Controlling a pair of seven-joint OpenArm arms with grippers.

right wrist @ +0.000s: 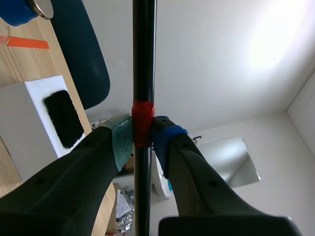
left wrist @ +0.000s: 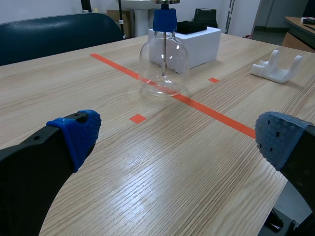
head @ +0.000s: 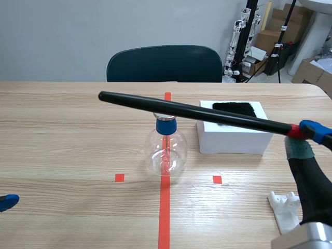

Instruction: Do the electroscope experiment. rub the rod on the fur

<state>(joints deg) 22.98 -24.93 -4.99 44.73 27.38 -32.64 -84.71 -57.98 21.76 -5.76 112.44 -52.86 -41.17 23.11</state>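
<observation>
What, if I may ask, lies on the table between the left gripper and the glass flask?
Only bare table and orange-red tape marks; the left wrist view shows this stretch from the open left gripper to the flask.

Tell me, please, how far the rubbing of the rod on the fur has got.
Done: the rod is picked up, with the right pincer shut on its red band. In hand: it is held in the air, clear of the fur on the box. Left: the rubbing itself, unless already done, which nothing here shows. The left pincer rests open near the table, holding nothing.
</observation>
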